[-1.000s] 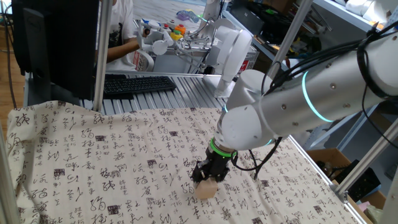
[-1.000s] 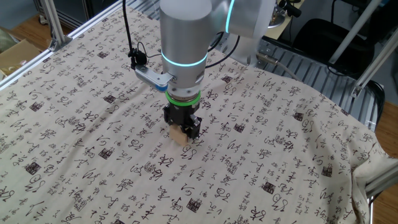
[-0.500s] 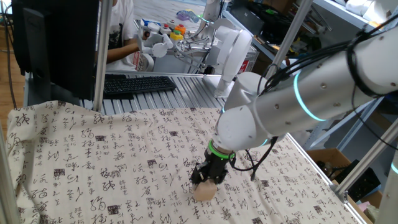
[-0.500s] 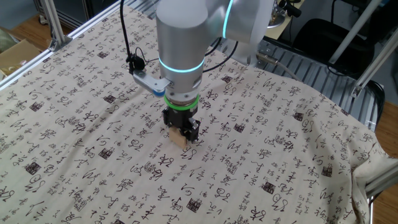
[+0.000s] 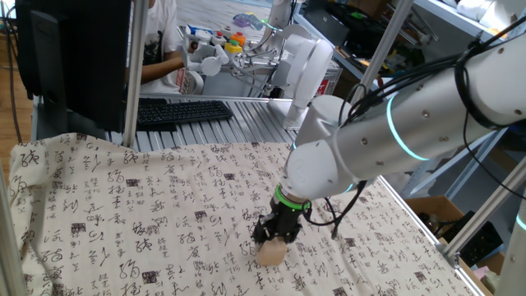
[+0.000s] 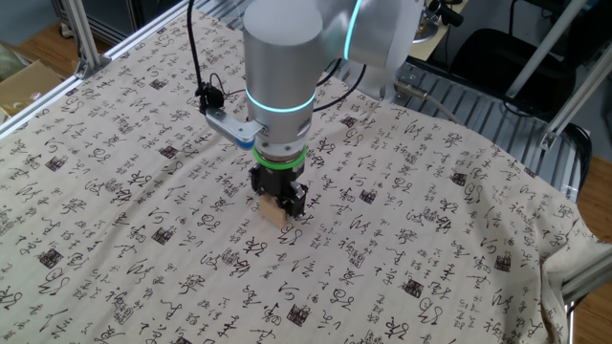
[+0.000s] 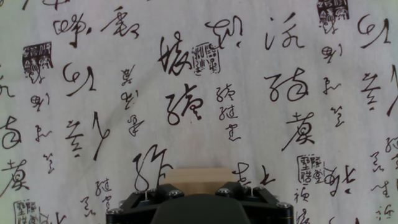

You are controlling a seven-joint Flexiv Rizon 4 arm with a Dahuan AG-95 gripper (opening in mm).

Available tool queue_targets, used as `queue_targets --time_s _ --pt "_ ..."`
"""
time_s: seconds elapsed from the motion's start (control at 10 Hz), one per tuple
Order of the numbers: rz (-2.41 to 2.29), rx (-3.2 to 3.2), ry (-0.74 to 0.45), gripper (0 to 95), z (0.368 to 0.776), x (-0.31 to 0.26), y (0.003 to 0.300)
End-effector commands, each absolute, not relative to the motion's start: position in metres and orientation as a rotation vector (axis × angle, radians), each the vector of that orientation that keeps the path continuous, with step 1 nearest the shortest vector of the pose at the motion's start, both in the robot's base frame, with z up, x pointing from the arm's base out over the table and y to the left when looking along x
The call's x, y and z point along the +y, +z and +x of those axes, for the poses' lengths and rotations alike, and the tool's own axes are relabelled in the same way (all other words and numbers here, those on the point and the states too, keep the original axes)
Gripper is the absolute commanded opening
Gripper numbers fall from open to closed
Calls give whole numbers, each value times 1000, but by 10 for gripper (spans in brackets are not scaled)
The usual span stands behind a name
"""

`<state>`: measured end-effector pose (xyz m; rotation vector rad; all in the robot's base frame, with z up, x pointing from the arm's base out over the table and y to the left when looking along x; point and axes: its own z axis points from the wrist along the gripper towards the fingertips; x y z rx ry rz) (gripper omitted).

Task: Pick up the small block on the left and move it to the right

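- A keyboard (image 5: 182, 110) lies on the ribbed metal surface behind the tabletop (image 5: 123, 214), at the far left end as I see it from one fixed camera, well apart from the arm.
- The tabletop is covered by a pale cloth (image 6: 124, 191) printed all over with black calligraphy characters and small seal stamps.
- The small block (image 5: 272, 252) sits toward the right part of the cloth in that same camera; from the other fixed camera the small block (image 6: 274, 212) is near the middle of the cloth.
- The end effector (image 5: 275, 234) points straight down over the block, its 2 black fingers closed against opposite sides of it.
- I cannot tell whether the block rests on the cloth or hangs just above it.
- In the hand view the block's tan top edge (image 7: 198, 175) peeks out just beyond the black body of the end effector (image 7: 205, 200), at the bottom centre.
- The silver arm (image 6: 282, 67) rises above it, with lit teal rings around 2 joints.
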<state>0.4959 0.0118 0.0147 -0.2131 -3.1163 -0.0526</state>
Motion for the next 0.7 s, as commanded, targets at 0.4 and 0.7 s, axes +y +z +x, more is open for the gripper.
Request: queue_targets --time_s 0.4,0.7 --pt "-318 -3109 -77 380 497 12 13" --pt "-333 -3106 -65 760 497 12 13"
